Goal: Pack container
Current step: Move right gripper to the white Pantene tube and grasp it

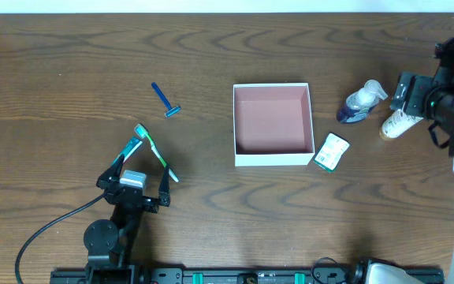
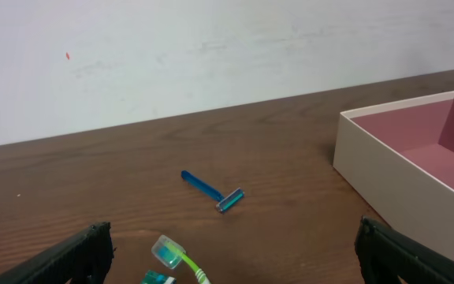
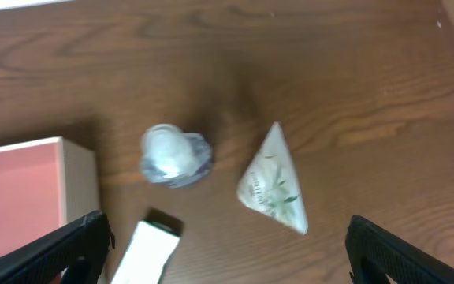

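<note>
The container (image 1: 273, 159), a square white box with a pink inside, stands empty mid-table; it also shows in the left wrist view (image 2: 377, 173) and the right wrist view (image 3: 77, 170). My left gripper (image 1: 142, 167) is open and empty, held above a green toothbrush (image 1: 156, 154) whose capped head lies just ahead of the fingers (image 2: 231, 256). A blue razor (image 1: 165, 100) lies further ahead (image 2: 211, 190). My right gripper (image 1: 408, 93) is open and empty, held above a clear pump bottle (image 1: 361, 101) and a white tube (image 1: 395, 125), which also show in the right wrist view: bottle (image 3: 174, 154), tube (image 3: 274, 188).
A small green-and-white box (image 1: 332, 150) lies beside the container's right front corner and shows in the right wrist view (image 3: 150, 251). A teal item (image 1: 131, 147) lies left of the toothbrush. A black cable (image 1: 46, 229) runs at the front left.
</note>
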